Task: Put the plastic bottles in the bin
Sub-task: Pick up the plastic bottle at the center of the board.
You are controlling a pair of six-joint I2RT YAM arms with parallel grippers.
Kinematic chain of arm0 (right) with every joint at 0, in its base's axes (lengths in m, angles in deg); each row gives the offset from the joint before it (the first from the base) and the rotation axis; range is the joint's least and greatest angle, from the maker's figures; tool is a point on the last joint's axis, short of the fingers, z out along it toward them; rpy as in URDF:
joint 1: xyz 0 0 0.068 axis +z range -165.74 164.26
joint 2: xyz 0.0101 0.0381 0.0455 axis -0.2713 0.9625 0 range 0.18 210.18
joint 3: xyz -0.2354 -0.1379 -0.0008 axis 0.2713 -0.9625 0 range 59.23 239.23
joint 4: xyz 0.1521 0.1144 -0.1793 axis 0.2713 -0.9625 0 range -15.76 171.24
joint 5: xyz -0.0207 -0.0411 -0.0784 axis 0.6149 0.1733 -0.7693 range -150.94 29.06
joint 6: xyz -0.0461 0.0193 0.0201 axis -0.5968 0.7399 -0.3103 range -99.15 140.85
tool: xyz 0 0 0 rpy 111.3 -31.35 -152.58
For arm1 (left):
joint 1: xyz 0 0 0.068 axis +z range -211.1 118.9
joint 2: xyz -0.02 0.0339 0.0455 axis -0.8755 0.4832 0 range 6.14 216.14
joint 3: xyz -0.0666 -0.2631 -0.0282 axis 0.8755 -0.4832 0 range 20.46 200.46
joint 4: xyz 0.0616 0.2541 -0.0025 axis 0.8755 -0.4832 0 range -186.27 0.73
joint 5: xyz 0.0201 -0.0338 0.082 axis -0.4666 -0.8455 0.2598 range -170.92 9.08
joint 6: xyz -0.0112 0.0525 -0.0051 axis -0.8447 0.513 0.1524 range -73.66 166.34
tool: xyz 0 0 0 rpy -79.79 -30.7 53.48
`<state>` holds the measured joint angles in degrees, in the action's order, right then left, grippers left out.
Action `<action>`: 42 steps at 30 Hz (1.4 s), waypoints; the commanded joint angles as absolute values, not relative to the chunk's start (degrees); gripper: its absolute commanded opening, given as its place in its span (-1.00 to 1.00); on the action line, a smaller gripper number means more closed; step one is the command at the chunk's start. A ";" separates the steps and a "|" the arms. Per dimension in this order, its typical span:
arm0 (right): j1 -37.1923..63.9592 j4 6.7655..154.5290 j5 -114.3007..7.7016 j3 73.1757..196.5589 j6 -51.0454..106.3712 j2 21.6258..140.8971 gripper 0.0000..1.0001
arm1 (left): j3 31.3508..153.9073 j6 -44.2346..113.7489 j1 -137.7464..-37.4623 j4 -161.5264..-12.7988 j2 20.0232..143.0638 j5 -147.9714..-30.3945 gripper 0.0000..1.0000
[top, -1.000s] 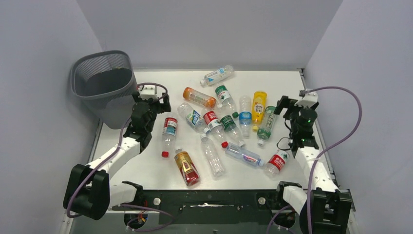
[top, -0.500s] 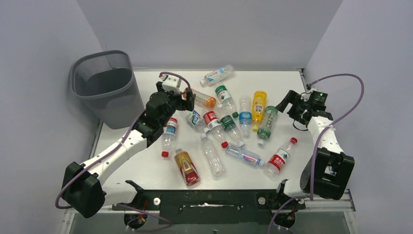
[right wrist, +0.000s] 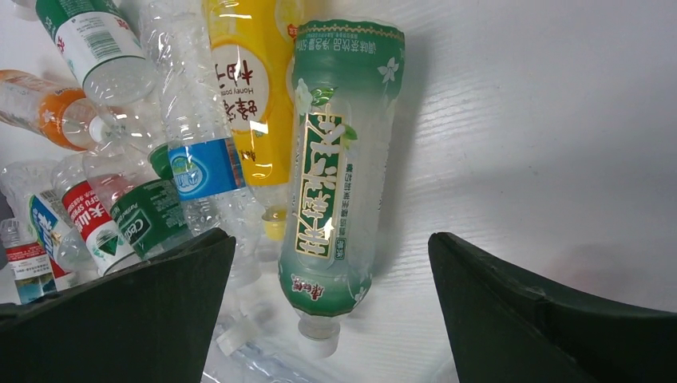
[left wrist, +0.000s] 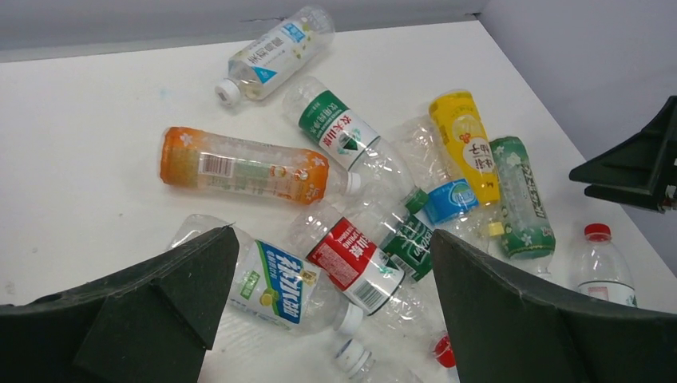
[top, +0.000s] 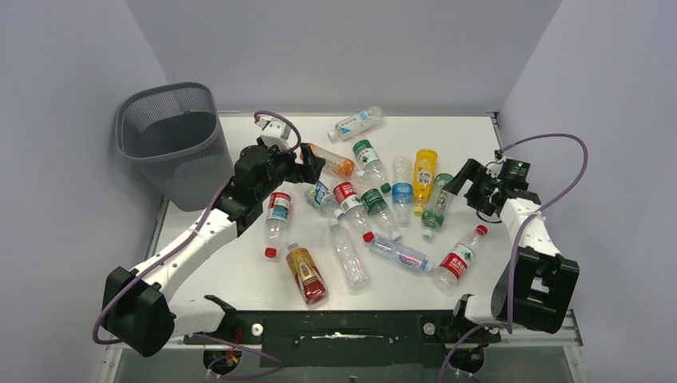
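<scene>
The dark grey wire-mesh wastebasket (top: pixel 190 182) stands upright at the far left corner of the white tabletop (top: pixel 239 275). What lies inside the bin I cannot tell (its hollow is in shadow). The small plastic bottles all lie on their sides on the table to the right of the bin, most in a loose heap, several touching or crossing.

Nearest the bin is a clear bottle with a red label and red cap (top: pixel 276 219), and an amber bottle (top: pixel 306 274) lies beyond it towards the arms' bases. A clear bottle with a pale blue label (top: pixel 355 123) lies alone at the table's far edge.

The left gripper (top: pixel 310 166) hangs just right of the bin, over the bin-side edge of the heap and near an orange-ended clear bottle (left wrist: pixel 239 166). Its jaws are spread wide and hold nothing.

The right gripper (top: pixel 465 182) is well apart from the bin, on the far side of the heap. Its jaws are also spread wide and empty, above a green-labelled pale bottle (right wrist: pixel 339 175) that lies against a yellow bottle (right wrist: pixel 247 88).
</scene>
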<state>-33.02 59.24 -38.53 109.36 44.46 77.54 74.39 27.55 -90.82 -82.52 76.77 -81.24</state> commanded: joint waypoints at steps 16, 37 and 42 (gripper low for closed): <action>-39.33 63.48 -38.01 106.30 49.48 74.17 0.96 | 83.52 22.23 -92.11 -89.45 86.31 -86.91 0.86; -26.91 66.39 -47.41 113.90 46.82 90.40 0.78 | 87.10 14.99 -99.92 -86.30 96.12 -95.73 0.86; -25.89 67.30 -47.62 114.59 46.45 92.57 0.68 | 88.70 14.61 -101.90 -85.37 98.86 -98.97 0.86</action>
